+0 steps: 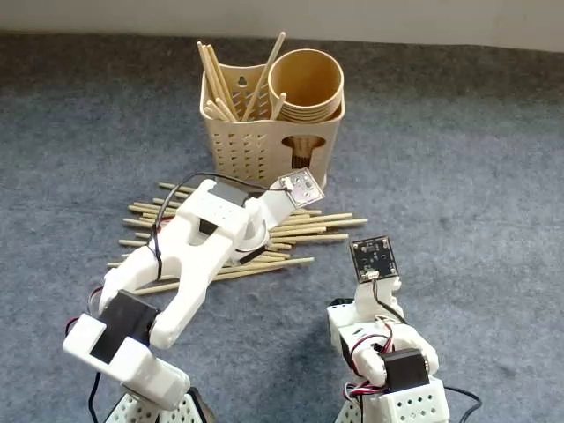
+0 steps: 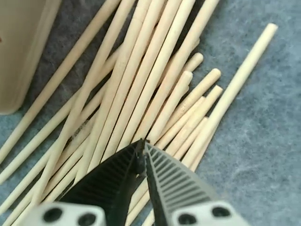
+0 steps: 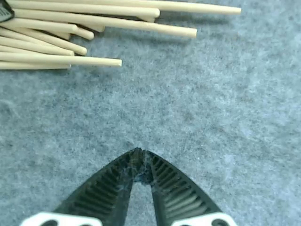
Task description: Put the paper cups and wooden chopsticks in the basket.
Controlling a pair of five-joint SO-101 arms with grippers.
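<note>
Left gripper (image 2: 142,147) is down low over the pile, black ribbed jaws pressed together tip to tip, and no stick visible between them. Right under those tips and fanning out ahead of them lie the loose chopsticks (image 2: 155,80): pale, smooth, round wooden sticks with blunt ends. They lie mostly side by side, some crossing over others, and one lies a little apart from the rest. They're all flat on the grey-blue carpet (image 1: 458,176).

Just past the left gripper, on the far side of the pile, stands the basket (image 1: 242,145). It is cream plastic and upright, its walls punched with rows of small slots and an oval handle hole in the front. Inside it is a nested stack of tan paper cups (image 1: 306,84), mouth up, rims layered one on another, on the side nearer the right arm. Beside them in the other half is a bundle of standing chopsticks (image 1: 220,84), leaning and poking well above the rim.

The right gripper (image 3: 139,157) is pulled back near its own base, jaws closed on nothing, with bare carpet beneath it. The ends of the loose chopsticks lie ahead of it, toward the left arm's side and clear of its tips.
</note>
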